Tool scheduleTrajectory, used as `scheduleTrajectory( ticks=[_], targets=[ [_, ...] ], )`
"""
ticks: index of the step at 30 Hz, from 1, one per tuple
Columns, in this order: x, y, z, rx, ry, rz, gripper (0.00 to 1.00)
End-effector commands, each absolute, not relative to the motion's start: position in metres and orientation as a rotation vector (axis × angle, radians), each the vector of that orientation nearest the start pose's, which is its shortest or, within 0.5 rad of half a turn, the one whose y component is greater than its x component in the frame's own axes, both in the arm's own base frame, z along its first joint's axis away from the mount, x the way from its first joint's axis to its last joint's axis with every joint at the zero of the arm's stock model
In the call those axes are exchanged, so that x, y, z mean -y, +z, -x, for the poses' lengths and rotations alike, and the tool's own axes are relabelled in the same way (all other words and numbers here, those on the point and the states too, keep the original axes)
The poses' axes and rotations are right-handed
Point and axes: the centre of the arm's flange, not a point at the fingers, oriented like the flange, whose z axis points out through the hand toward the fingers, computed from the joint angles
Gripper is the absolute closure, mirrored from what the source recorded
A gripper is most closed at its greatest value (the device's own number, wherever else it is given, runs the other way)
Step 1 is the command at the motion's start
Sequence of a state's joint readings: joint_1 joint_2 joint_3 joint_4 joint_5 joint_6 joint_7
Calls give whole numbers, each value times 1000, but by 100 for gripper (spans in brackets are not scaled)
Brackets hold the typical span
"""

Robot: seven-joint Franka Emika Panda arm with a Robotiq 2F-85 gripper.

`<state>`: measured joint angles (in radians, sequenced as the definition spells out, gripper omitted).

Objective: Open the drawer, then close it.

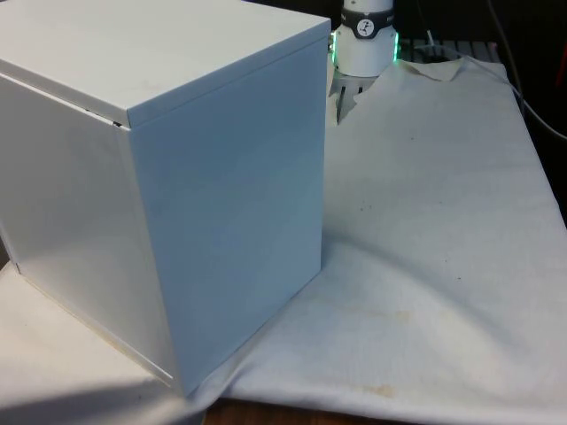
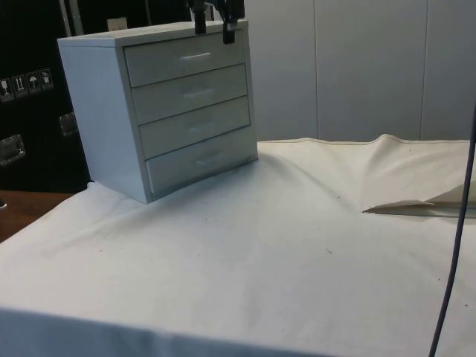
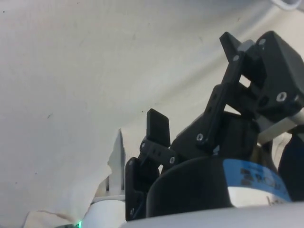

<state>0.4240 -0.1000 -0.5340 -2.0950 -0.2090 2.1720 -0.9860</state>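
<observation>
Above the top front edge of the white four-drawer chest [image 2: 167,104], on the cloth-covered counter [image 2: 297,245], I see the black two-finger end effector [image 2: 214,28] with fingers apart and holding nothing. The top drawer's slim horizontal handle [image 2: 195,56] lies just below it, so I judge a short descent comes first.

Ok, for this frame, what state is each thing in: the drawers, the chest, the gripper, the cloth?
Chest of drawers: upright on the cloth.
Four drawers: all shut; bottom one perhaps slightly proud.
Gripper: fingers apart, holding nothing, above the chest's top front edge.
White cloth: spread, rumpled at one side.
</observation>
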Motion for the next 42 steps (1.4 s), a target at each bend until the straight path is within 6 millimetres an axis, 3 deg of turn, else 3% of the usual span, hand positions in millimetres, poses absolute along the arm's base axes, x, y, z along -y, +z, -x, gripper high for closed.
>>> scheduleTrajectory(
  ticks=[1,42],
  targets=[
    [75,476,-536,1581,-148,2972,0],
    [66,453,-530,1704,-367,3123,0]
  ],
)
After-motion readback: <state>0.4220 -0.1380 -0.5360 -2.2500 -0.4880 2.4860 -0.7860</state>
